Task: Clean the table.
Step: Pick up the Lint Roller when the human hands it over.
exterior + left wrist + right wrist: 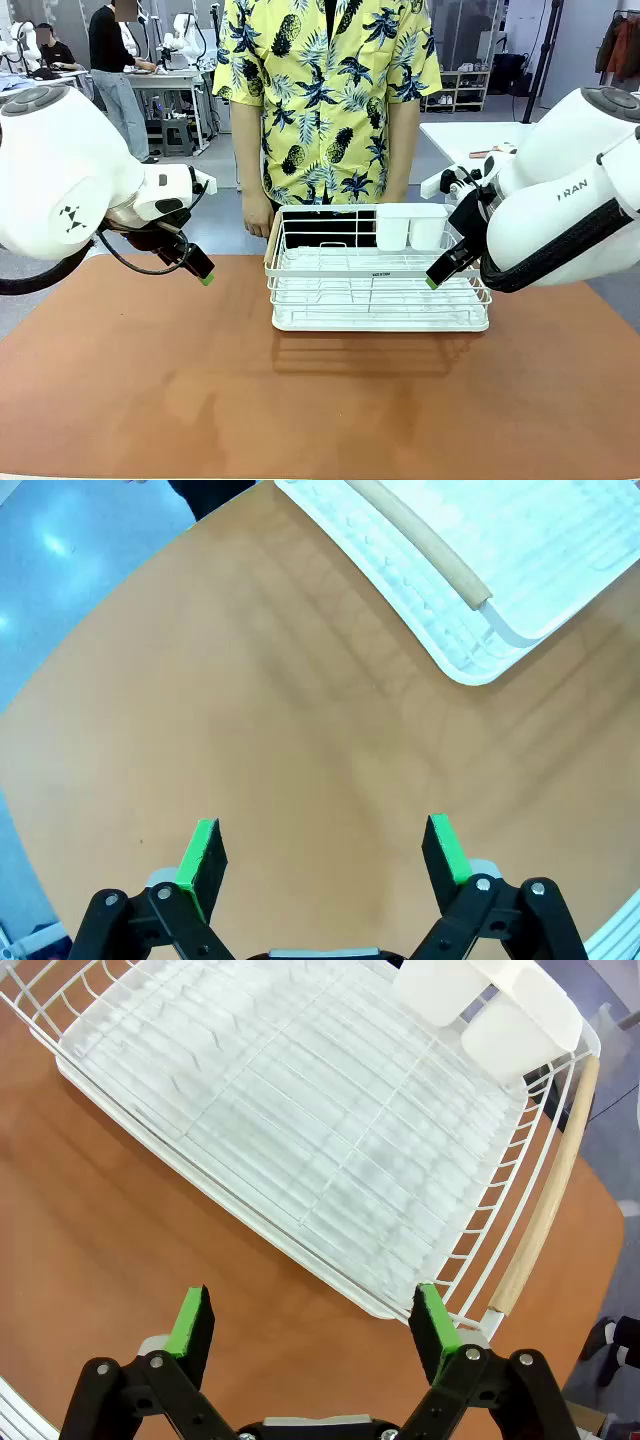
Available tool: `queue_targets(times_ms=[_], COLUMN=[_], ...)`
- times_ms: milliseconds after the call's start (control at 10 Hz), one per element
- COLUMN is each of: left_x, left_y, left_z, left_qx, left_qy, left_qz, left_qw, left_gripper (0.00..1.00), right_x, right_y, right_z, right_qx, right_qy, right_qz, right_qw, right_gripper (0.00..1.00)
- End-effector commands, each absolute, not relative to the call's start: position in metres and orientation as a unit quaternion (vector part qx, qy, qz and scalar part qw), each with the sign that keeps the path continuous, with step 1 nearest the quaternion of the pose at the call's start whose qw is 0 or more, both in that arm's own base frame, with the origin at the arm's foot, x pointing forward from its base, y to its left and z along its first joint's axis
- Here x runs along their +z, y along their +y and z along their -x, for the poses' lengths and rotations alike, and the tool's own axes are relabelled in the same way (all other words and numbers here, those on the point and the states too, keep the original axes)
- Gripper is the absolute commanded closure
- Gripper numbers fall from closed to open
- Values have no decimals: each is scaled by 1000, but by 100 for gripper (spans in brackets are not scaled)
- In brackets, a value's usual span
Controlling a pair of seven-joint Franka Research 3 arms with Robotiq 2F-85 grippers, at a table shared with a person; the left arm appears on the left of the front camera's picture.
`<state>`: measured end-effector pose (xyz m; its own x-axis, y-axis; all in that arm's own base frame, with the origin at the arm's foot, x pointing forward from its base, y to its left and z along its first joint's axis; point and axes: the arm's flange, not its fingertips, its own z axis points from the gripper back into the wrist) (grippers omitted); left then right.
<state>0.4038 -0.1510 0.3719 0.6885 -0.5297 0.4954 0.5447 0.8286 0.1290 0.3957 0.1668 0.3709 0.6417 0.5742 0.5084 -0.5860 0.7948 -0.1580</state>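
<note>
Terracotta bench point(200, 380) spans the foreground, with a white wire rack point(375, 270) standing at its far middle (two white tubs point(410, 228) sit at the rack's back right). Left pincer point(325, 840) hovers over bare bench to the left of the rack, fingers spread wide, holding nothing. Right pincer point(315, 1315) hangs above the rack's right end, likewise wide and empty. Person point(325, 100) in a yellow print shirt stands just behind the rack.

Tool point(325, 850) agape over table point(250, 710), white rack point(470, 590) corner beyond
</note>
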Motion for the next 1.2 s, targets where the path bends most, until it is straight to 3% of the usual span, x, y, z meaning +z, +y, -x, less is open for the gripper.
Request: queue_targets(times_ms=[0, 1100], left_x=[372, 372], left_y=[-151, -151], left_z=[-404, -404], left_qx=[-293, -293], left_qy=[-265, -265], left_qz=[14, 14], left_qw=[919, 919], left_gripper=[0, 0], right_x=[371, 371], right_y=[167, 166], right_z=[-396, -396], right_qx=[320, 321], right_qy=[-277, -277], right_qz=[-11, -10], right_qw=[906, 906], right_gripper=[0, 0])
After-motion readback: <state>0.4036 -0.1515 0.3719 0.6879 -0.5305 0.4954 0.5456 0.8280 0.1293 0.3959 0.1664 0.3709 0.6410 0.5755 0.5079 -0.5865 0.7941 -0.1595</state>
